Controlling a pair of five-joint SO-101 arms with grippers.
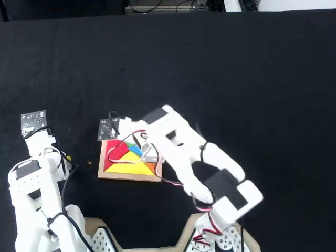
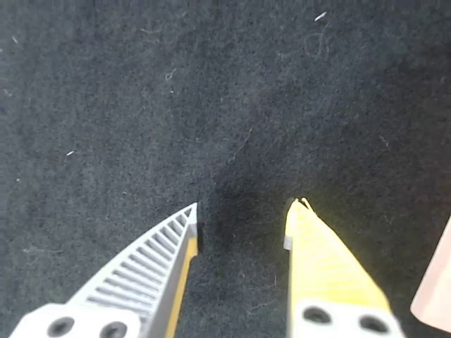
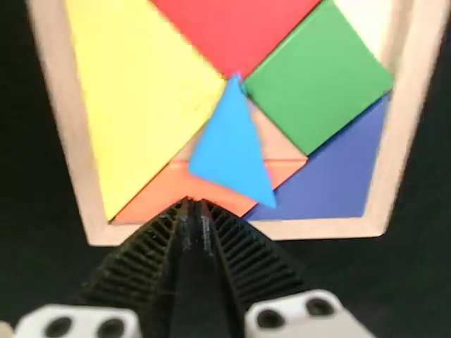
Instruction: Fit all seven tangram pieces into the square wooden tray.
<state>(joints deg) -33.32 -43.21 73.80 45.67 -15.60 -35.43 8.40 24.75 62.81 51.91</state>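
The square wooden tray [image 1: 131, 176] [image 3: 60, 134] lies on the black cloth. It holds a yellow triangle [image 3: 141, 91], a red triangle [image 3: 232, 28], a green square [image 3: 317, 77], a dark blue piece [image 3: 338, 183] and an orange piece [image 3: 176, 190]. A light blue triangle [image 3: 229, 148] lies askew on top, partly over the orange piece and a bare gap. My right gripper [image 3: 194, 208] [image 1: 147, 152] is shut and empty, its tips over the orange piece at the tray's edge. To the left of the tray my left gripper [image 2: 246, 211] [image 1: 62, 157] hangs open over bare cloth.
A pale patch [image 3: 370, 17] shows in one tray corner. Marker cards sit on each wrist [image 1: 34, 122] [image 1: 107, 128]. A pinkish edge [image 2: 433, 289] shows beside the left gripper. Black cloth [image 1: 210, 63] covers the table beyond the tray.
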